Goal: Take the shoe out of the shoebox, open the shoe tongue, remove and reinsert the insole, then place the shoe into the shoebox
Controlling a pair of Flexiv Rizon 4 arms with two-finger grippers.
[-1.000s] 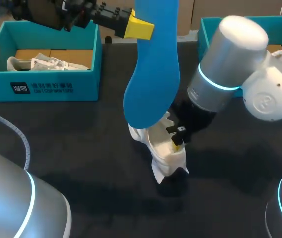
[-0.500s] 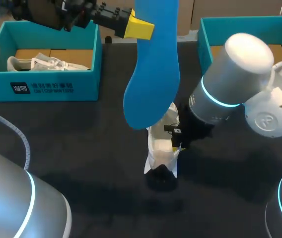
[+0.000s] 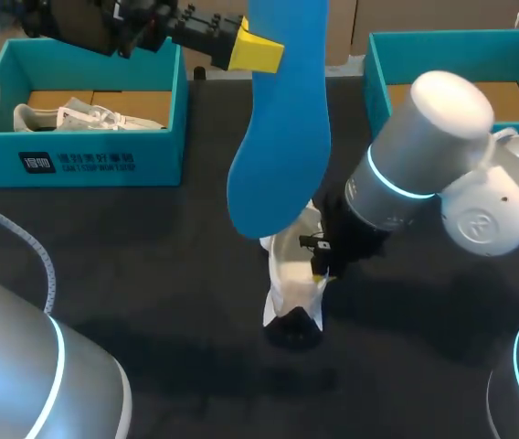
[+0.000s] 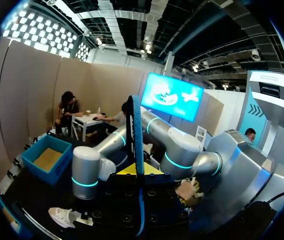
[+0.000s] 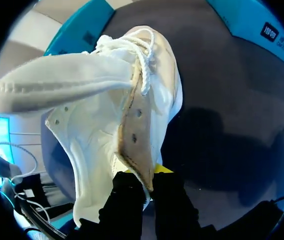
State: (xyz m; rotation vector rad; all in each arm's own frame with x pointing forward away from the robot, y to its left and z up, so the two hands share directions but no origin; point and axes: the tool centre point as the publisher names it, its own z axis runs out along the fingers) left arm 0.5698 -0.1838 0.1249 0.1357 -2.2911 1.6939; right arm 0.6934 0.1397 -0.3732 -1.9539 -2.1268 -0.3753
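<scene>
Right gripper (image 5: 143, 176) clamps the shoe (image 5: 102, 120) — left gripper (image 3: 261, 48), the insole (image 3: 282, 137).

A spare white sneaker (image 3: 84, 117) lies inside a teal box (image 3: 104, 146) on the black table (image 3: 150, 274).

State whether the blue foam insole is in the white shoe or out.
Out: the left gripper holds the insole above the white shoe.

An exhibition-hall demo booth: robot arms (image 3: 424, 155) at a black table (image 3: 150, 274) with a teal shoebox (image 3: 95, 165), beige partition walls (image 4: 32, 100), a big screen (image 4: 174, 97), an open trussed ceiling (image 4: 132, 20).
</scene>
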